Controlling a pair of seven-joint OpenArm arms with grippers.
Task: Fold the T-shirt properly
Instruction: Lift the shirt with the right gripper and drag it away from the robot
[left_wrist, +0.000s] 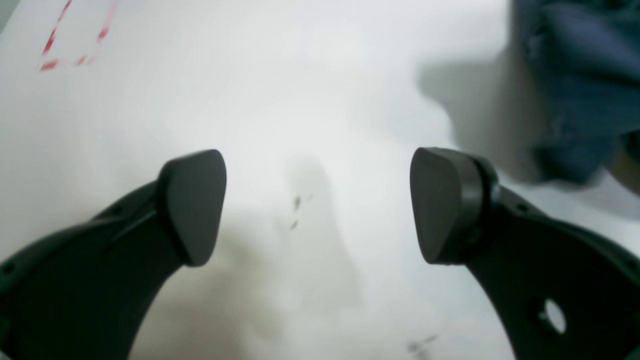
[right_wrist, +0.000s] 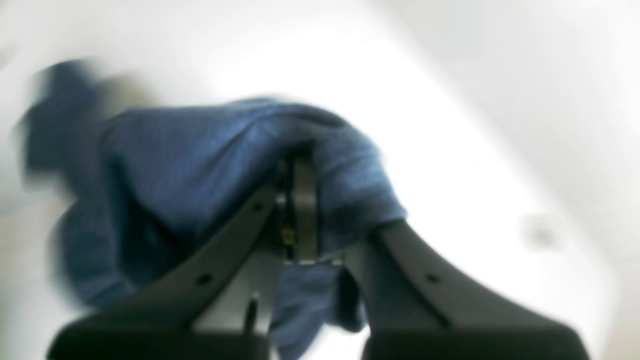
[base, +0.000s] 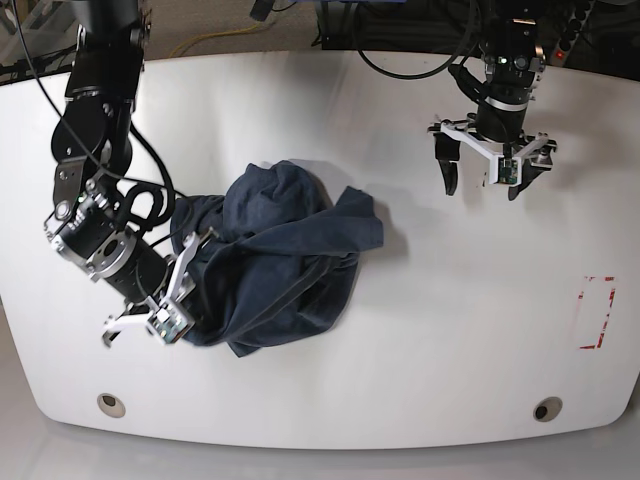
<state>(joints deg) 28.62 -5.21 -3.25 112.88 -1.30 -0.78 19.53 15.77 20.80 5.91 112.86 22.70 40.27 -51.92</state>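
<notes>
The dark blue T-shirt (base: 285, 250) lies crumpled in a heap at the table's centre-left, with no lettering showing. My right gripper (base: 200, 250) is at the heap's left edge. In the right wrist view the right gripper (right_wrist: 300, 170) is shut on a fold of the T-shirt (right_wrist: 200, 160), and the picture is blurred. My left gripper (base: 483, 185) hovers over bare table at the back right, well apart from the shirt. In the left wrist view the left gripper (left_wrist: 317, 205) is open and empty, with the T-shirt (left_wrist: 575, 90) at the upper right.
The white table (base: 430, 340) has a red dashed tape rectangle (base: 597, 312) near its right edge, also in the left wrist view (left_wrist: 75, 40). Two round holes (base: 112, 404) (base: 546, 409) sit near the front edge. Cables run behind the table.
</notes>
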